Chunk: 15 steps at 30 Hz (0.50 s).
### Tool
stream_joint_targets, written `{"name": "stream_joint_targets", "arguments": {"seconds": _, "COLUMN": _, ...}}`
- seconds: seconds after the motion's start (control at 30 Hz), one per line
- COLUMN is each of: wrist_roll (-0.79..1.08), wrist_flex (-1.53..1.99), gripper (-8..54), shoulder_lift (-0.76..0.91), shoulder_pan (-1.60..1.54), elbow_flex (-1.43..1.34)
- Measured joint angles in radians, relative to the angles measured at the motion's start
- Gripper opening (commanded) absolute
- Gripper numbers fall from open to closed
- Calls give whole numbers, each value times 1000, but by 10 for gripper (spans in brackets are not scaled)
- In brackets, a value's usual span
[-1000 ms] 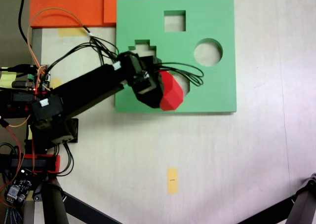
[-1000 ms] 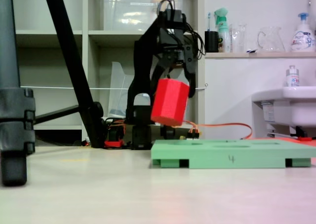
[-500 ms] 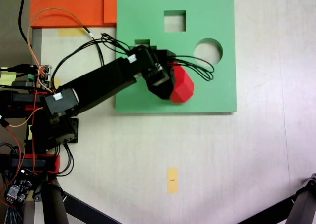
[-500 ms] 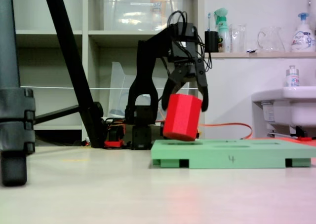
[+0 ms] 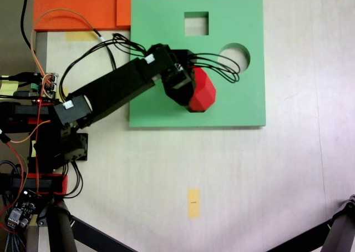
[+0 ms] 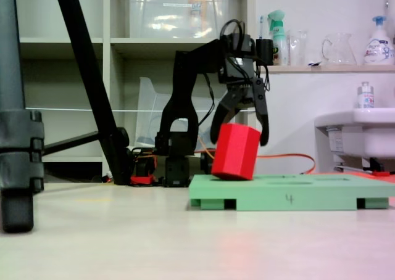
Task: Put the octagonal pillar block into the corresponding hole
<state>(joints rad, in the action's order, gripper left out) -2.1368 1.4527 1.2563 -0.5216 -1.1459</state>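
One second on, the gripper (image 6: 243,135) has carried the octagonal pillar block (image 6: 235,152) lower and further over the green board (image 5: 233,105); its jaws clasp it. Side-on, the tilted block's bottom edge touches the board.

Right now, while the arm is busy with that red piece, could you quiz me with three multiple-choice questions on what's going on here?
1. Where is the red block?
A. on the bare table
B. at the green board
C. on the shelf

2. Which open cutouts show from above?
A. square and round
B. two triangles
C. none

3. How does the block sit in the side view?
A. tilted
B. flat
C. sunk flush

Answers: 1 B, its lower edge meets the board under the gripper. 2 A, both show. 3 A, it leans.
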Motion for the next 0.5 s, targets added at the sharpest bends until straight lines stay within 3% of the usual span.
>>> {"name": "stream_joint_targets", "arguments": {"seconds": 0.5, "wrist_roll": 2, "wrist_flex": 46, "gripper": 200, "shoulder_lift": 18, "shoulder_pan": -2, "elbow_flex": -2}}
